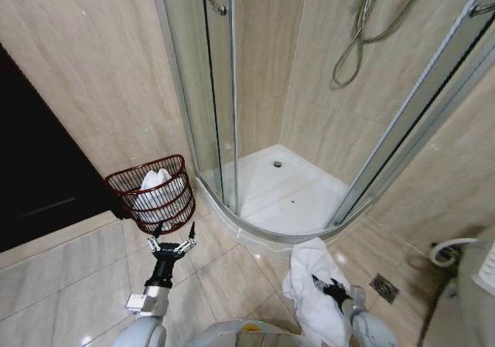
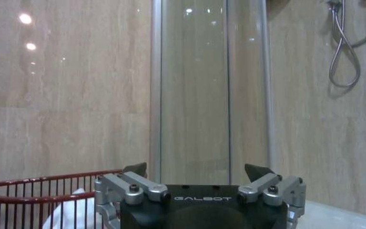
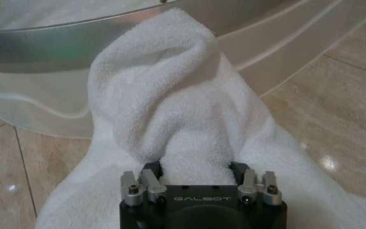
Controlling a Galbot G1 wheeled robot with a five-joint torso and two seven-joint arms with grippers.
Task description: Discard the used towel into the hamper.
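White terry towel (image 1: 313,285) is being gripped by the right hand (image 1: 334,291), low over the floor tiles (image 1: 224,273) just outside the shower tray (image 1: 298,188); in the right wrist view the cloth (image 3: 170,109) bunches up between the closing fingers (image 3: 146,183) and drapes down on both sides of the hand. Hamper (image 1: 155,192) sits against the wall, left of the shower door (image 1: 213,84), well apart from the towel; it already holds some white cloth (image 1: 157,186). Left hand (image 1: 172,237) hovers near the hamper's front, fingers apart, nothing between them; left wrist view shows the hamper rim (image 2: 36,186) low beside that hand (image 2: 199,175). Judged stage: towel being grasped, transfer to hamper not yet done. Risks: much of the towel may hang loose below the grip, so a trailing edge could drag on the tiles or catch the raised tray lip during a swing across. The hamper is small and partly filled, so a release off-centre could leave cloth draped over the rim or on the floor. The left arm stands near the likely path; contact with it, or nudging the light hamper, is possible.
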